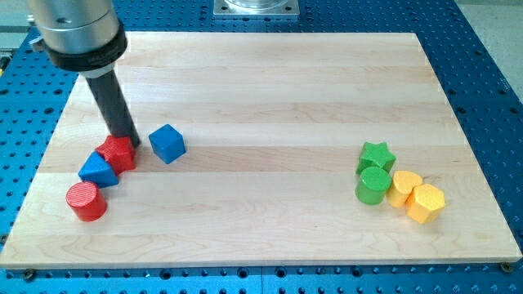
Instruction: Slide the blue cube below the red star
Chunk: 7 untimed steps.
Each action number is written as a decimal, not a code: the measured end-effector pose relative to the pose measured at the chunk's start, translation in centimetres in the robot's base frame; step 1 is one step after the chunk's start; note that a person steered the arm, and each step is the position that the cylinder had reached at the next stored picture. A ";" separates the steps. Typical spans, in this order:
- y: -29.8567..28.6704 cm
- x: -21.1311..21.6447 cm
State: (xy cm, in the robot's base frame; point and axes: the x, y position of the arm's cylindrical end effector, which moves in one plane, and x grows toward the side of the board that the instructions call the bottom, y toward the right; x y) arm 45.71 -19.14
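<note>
Wooden board (270, 82), blue cube (167, 144), red star (117, 153)

Pale wooden desk on a blue perforated base

My desk (270, 73) is light-grained wood under even light; around its edges I see a blue base (490, 65) dotted with holes, and a grey metal plate (256, 7) sits just beyond the desk's top edge.

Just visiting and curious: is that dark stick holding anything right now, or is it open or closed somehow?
No gripper here: nothing opens, closes or holds.
My tip: bare rod end, at the top edge of the red star, left of the blue cube.
</note>
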 end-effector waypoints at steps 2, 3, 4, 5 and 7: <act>-0.2 2.2; -1.1 3.3; -0.8 3.9; 3.8 4.4; 15.1 -1.0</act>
State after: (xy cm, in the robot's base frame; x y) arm 44.73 -4.01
